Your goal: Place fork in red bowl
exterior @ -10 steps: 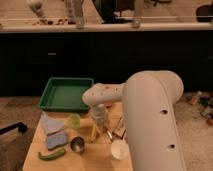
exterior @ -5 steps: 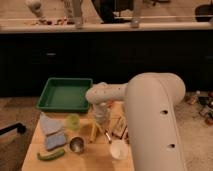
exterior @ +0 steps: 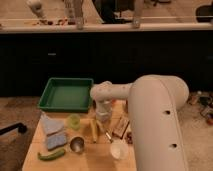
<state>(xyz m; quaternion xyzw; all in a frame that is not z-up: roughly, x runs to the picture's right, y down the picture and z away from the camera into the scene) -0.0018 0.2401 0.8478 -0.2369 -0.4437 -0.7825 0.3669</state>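
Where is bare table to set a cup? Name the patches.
Bare table between steel cup and white cup, at the front edge. Crowded in the middle: the tool hangs by the banana, with green cup and packet close on either side.

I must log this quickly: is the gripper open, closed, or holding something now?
Gripper: low over the table, next to the banana; open or closed cannot be told.

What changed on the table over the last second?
The gripper edged slightly toward the picture's right and hangs over the table near the banana. No grasp or release is visible. The green tray, banana, steel cup and white cup stayed put.
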